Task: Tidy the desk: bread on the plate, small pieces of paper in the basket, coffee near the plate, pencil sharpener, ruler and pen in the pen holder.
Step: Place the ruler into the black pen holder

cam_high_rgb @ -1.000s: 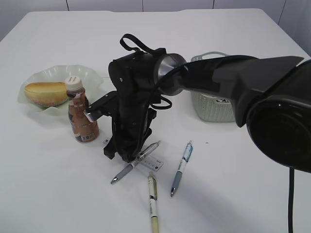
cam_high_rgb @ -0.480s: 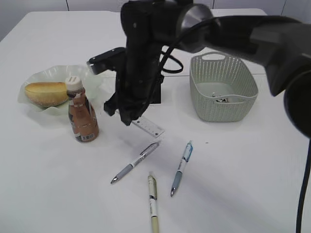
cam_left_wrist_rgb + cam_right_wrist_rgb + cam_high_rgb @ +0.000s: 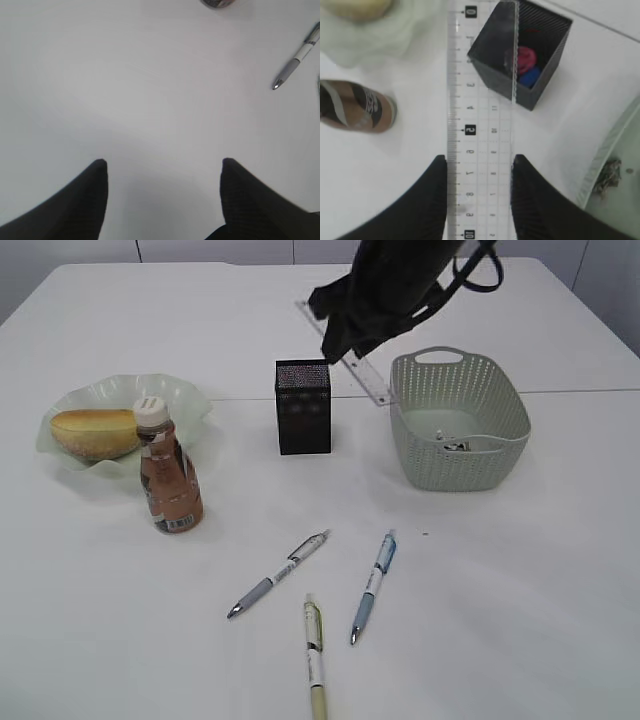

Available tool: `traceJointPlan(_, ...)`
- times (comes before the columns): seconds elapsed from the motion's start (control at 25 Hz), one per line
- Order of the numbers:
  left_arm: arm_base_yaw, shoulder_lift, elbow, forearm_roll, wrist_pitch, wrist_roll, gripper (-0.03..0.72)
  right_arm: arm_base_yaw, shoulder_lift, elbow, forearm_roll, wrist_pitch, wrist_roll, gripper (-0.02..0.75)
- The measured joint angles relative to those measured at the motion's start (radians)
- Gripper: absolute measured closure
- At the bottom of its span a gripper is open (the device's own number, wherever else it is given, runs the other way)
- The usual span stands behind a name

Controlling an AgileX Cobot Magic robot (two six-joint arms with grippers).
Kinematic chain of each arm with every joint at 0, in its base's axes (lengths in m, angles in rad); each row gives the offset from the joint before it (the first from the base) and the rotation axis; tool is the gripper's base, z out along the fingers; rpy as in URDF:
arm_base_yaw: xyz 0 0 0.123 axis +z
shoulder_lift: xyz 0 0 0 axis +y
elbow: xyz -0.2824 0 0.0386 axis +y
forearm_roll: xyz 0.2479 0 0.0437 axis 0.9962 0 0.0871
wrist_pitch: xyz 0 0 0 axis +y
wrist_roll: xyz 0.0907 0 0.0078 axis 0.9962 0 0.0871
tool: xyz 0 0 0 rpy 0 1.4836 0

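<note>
Two arms work over the desk (image 3: 520, 570), where the basket (image 3: 460, 430) sits right of the pen holder (image 3: 303, 406) and the bread (image 3: 95, 432) lies in the plate (image 3: 180, 395), the coffee (image 3: 170, 480) just beside it. Raised above the pen holder, the right gripper (image 3: 479, 172) pinches the ruler (image 3: 480, 125) between its fingers. Lower over bare tabletop, the left gripper (image 3: 164, 172) holds its fingers spread, gripping nothing.

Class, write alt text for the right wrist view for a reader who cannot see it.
The right gripper holds a clear ruler between its two black fingers, above a white desk. The ruler's far end overlaps a black mesh pen holder below; a coffee bottle lies at left, a basket edge at right.
</note>
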Motion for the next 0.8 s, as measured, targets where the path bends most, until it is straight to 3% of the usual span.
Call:
traceJointPlan(0.2,0.000,0.000,0.000,0.000,0.013,0.000,0.176,-0.113,-0.007,0.000,0.195,-0.116,-0.085,0.463)
traceJointPlan(0.4,0.000,0.000,0.000,0.000,0.020,0.000,0.176,-0.173,0.024,-0.012,0.482,-0.273,-0.350,0.463)
traceJointPlan(0.8,0.000,0.000,0.000,-0.002,0.023,0.000,0.176,-0.189,0.216,-0.026,0.974,-0.396,-0.953,0.463)
